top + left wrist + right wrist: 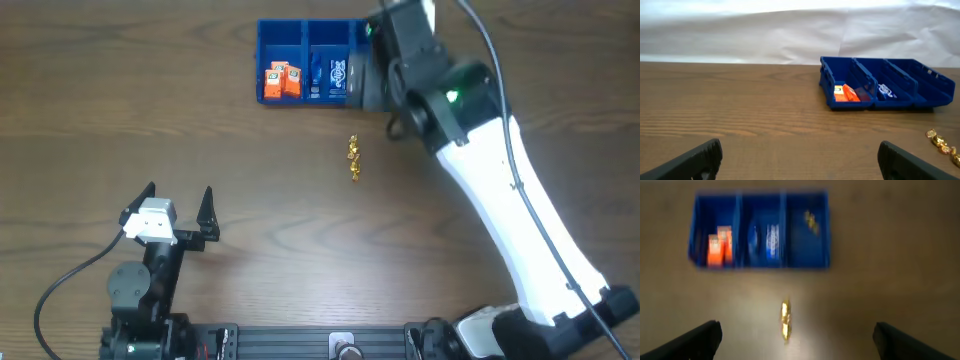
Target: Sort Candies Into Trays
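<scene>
Overhead, we look straight down on the surface (200, 120). Our left wrist camera skims low toward the blue tray (826, 82); our right looks down on it from above.

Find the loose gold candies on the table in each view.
Top view: gold candies near the middle, on the arm-base side of the blue tray.
Left wrist view: candies nearer the camera than the tray, past its end opposite the orange packs.
Right wrist view: candies between tray and camera.
Shared landmark: the blue tray.

Left hand (178, 192) low, right hand (797, 344) raised (both spread wide).
</scene>
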`<control>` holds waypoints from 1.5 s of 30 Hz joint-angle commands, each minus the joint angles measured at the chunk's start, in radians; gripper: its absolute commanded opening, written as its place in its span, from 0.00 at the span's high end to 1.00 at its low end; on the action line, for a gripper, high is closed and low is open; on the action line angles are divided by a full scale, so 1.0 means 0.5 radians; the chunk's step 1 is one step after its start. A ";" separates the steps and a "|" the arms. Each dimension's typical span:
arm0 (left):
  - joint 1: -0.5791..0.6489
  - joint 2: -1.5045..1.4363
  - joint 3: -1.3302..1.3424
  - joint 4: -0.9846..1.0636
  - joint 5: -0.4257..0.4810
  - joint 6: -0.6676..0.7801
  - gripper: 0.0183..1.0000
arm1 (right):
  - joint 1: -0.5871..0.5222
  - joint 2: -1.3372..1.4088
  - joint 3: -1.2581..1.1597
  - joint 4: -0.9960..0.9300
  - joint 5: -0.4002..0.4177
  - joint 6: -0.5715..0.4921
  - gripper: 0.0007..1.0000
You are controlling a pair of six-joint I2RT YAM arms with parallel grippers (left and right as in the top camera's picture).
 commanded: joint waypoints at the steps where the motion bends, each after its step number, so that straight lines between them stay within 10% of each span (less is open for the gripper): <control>1: 0.012 -0.013 -0.040 -0.066 0.043 0.028 0.00 | 0.117 0.114 -0.458 0.011 -0.234 0.215 0.00; 7: 0.012 -0.013 -0.040 -0.066 0.043 0.028 0.00 | 0.159 0.353 -0.988 0.566 -0.304 0.312 0.00; 33: 0.012 -0.013 -0.040 -0.066 0.043 0.028 0.00 | 0.054 0.781 -0.990 0.774 -0.305 0.326 0.11; 45: 0.012 -0.013 -0.040 -0.066 0.043 0.028 0.00 | 0.043 0.812 -0.990 0.824 -0.329 0.327 0.65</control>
